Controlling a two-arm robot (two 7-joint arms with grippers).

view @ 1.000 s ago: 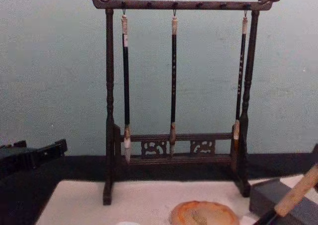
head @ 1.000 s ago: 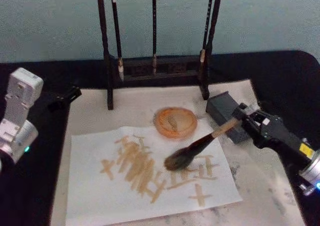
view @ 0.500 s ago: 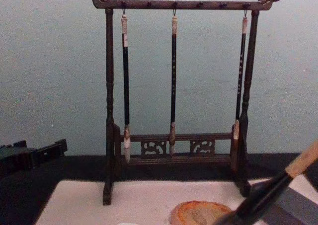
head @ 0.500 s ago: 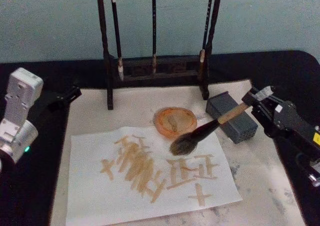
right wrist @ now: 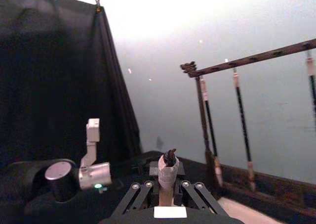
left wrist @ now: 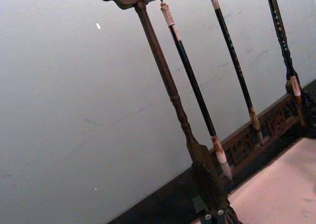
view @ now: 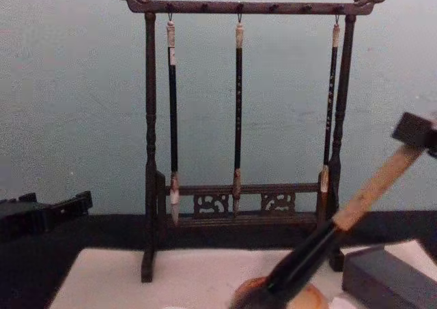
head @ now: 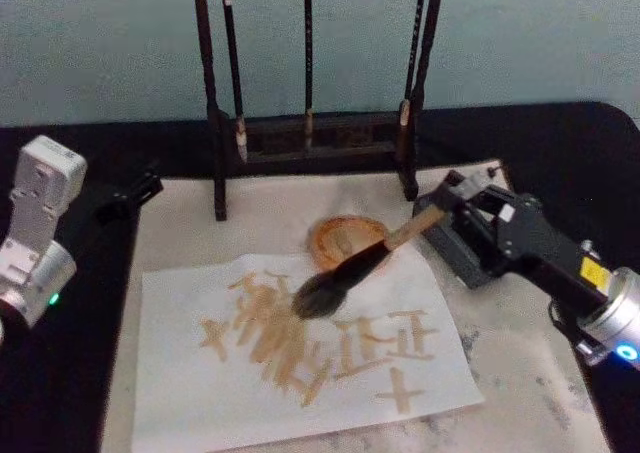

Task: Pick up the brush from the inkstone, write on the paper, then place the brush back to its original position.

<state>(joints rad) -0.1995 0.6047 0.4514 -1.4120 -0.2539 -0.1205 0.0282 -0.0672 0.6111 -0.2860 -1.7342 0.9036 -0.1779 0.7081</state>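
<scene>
1. The right gripper [head: 448,205] is clamping the handle end of the brush [head: 360,263].
2. The brush is slanting left and near, its bristles hanging over the paper [head: 300,393].
3. The inkstone [head: 462,261] is sitting right beside this gripper, so I judge the return path is short.
4. The left gripper [head: 128,195] is idling at the far left.

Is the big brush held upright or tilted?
Tilted: the brush slants from the right gripper down to its bristles near the paper.
</scene>
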